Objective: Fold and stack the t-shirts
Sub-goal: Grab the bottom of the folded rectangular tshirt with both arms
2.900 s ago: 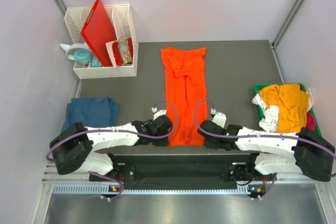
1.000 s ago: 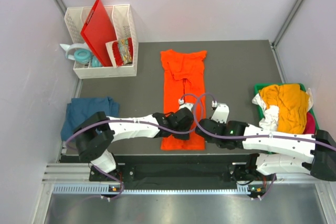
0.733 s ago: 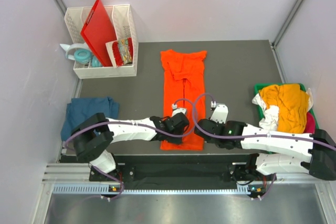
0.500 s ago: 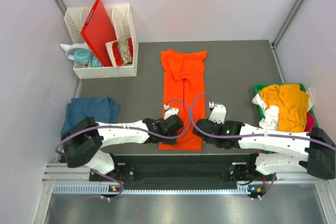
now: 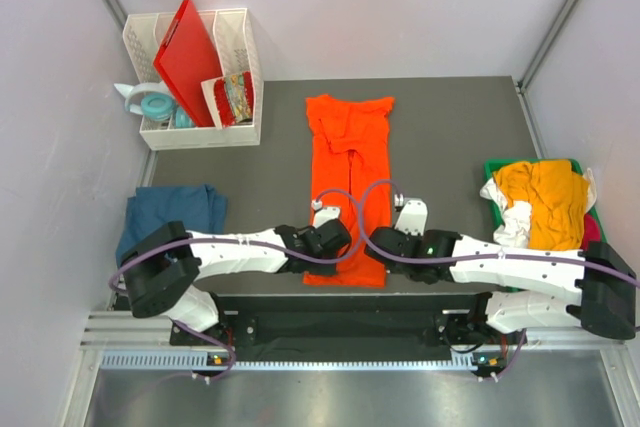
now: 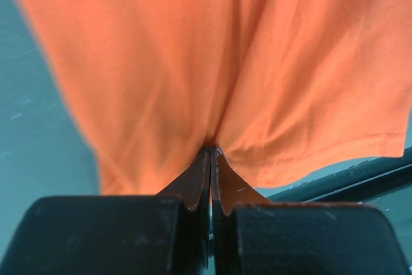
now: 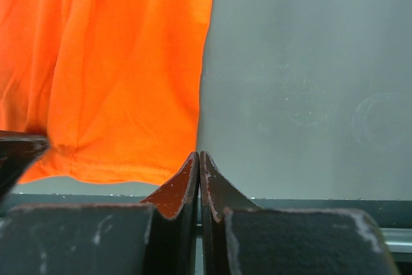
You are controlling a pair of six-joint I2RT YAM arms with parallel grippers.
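Left wrist view first: the left gripper point(image 6: 211, 154) has its jaws pressed fully together. The bright orange cloth t-shirt point(image 6: 193, 62) puckers into their tips just above its stitched hem, which we read as a pinch on the cloth. In the right wrist view the right gripper point(image 7: 198, 159) is closed just as tightly, its tips raised above the shirt's right edge near the hem corner. We cannot tell whether any cloth is caught between them.

From above, the shirt lies as a long narrow strip down the middle of the dark grey table mat point(image 5: 450, 137) — collar end far, hem at the near edge, both grippers at that hem. A second ago the left gripper sat farther up and to the right on the strip — now it is back by the left part of the hem. The right one has barely shifted.
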